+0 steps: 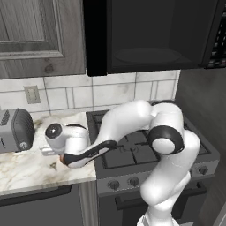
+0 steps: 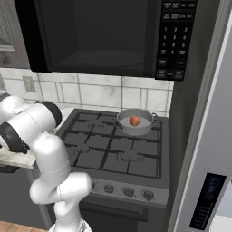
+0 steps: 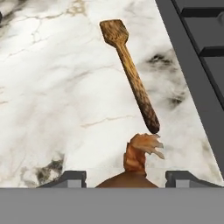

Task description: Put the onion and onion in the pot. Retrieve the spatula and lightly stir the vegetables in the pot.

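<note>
Spatula (image 3: 129, 72) beyond gripper (image 3: 124, 177)

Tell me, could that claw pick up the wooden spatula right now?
Probably not yet. The gripper already straddles an onion between its fingertips. The spatula lies flat on the marble counter just beyond, with nothing on it.

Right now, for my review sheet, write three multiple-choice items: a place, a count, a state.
1. The spatula lies: A in the pot; B on the marble counter; C on a burner.
2. Onions in the pot: A none; B one; C two.
3. The gripper is: A shut on the spatula; B shut, empty; C open around an onion.
Answers: B: it lies flat on marble. B: one onion sits inside. C: its tips stand apart, the onion between them.
</note>
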